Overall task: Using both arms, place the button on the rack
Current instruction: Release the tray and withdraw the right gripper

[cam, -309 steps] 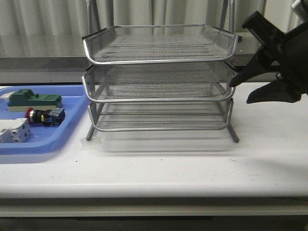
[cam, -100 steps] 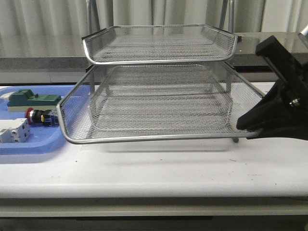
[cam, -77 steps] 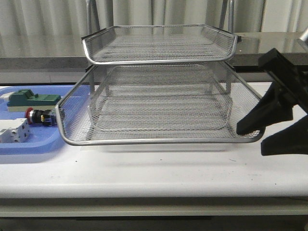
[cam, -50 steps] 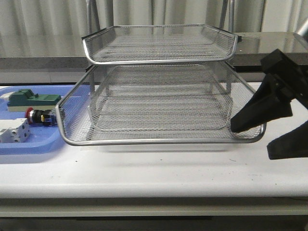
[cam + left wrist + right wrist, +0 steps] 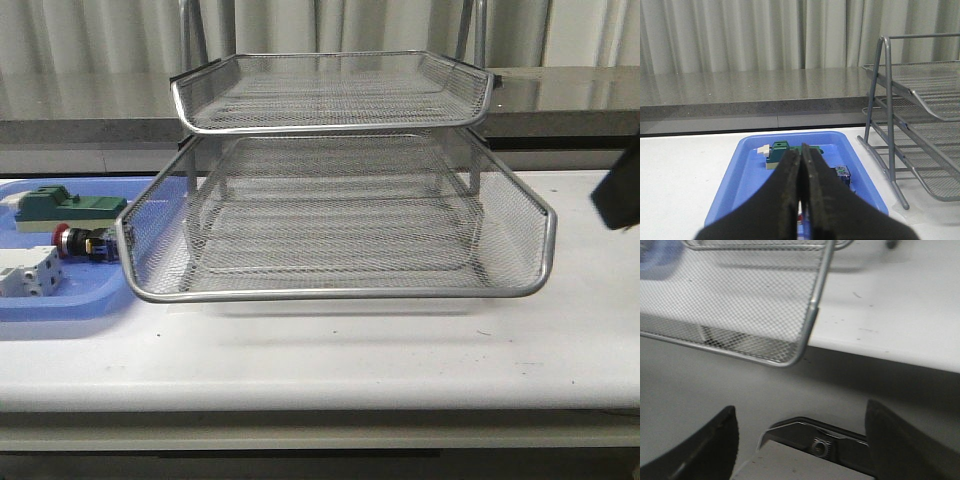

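Observation:
The button (image 5: 82, 243), red-headed with a black body, lies in the blue tray (image 5: 60, 300) left of the rack (image 5: 330, 110). The rack's middle tray (image 5: 340, 293) is slid out toward the front. In the left wrist view my left gripper (image 5: 801, 153) is shut and empty above the blue tray (image 5: 747, 170). Its fingers (image 5: 785, 195) hide most of the button (image 5: 842, 171). My right gripper (image 5: 800, 440) is open and empty, off the table's front edge, below the slid-out tray's corner (image 5: 810, 315). Only a black piece of the right arm (image 5: 620, 195) shows in the front view.
A green block (image 5: 62, 206) and a white terminal block (image 5: 28, 272) share the blue tray with the button. The slid-out tray overhangs the tray's right rim. A grey ledge and curtains stand behind the table (image 5: 330, 350).
My right gripper pulled the middle tray out, then opened, let go of its front right corner and drew back to the right, almost out of the front view. The tray stays out.

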